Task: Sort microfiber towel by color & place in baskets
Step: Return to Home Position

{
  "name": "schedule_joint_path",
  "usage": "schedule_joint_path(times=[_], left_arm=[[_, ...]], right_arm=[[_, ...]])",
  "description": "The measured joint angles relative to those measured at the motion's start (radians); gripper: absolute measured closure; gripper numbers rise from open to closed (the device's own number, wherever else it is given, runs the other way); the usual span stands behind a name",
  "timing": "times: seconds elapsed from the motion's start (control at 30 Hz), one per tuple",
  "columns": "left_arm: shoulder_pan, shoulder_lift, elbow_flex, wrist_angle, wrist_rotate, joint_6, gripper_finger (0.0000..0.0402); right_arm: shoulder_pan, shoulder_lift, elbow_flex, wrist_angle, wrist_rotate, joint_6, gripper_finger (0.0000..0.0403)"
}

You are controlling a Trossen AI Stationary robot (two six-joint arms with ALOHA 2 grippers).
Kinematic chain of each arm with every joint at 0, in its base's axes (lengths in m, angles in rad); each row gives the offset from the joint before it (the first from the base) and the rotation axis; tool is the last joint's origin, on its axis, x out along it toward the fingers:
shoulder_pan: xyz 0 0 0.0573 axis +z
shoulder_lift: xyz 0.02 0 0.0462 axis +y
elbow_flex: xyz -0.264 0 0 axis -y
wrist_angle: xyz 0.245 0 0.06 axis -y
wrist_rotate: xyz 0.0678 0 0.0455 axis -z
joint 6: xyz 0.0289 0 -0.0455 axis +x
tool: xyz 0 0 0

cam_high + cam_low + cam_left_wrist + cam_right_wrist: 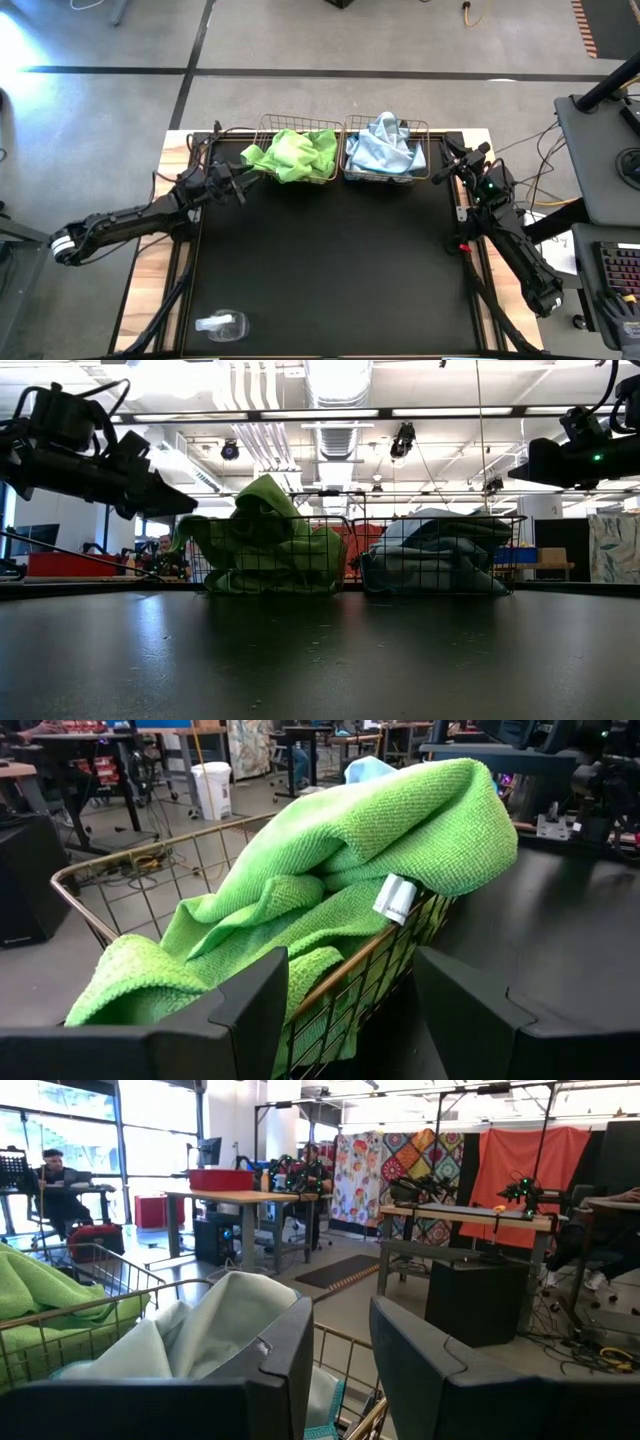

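Green towels (pixel 295 152) filled the left basket (pixel 268 124), blue towels (pixel 380 150) the right basket (pixel 421 127). The left gripper (pixel 248 181) and right gripper (pixel 441 172) hovered alongside, fingers spread, empty.

The high view looks straight down on the whole bench (pixel 320 270). The low view sits at bench-top height on the near side, facing the far left basket (pixel 210 555) and right basket (pixel 505 550). The left wrist view looks past its own fingers (pixel 250 1010), close on the left basket. The right wrist view does likewise on the right basket.
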Motion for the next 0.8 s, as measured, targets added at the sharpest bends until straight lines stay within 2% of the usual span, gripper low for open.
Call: schedule_joint_path(times=[0.8], left_arm=[[0.000,0.047,0.000,0.003,0.000,0.000,0.0201]], right_arm=[[0.000,0.000,0.000,0.000,0.000,0.000,0.0307]])
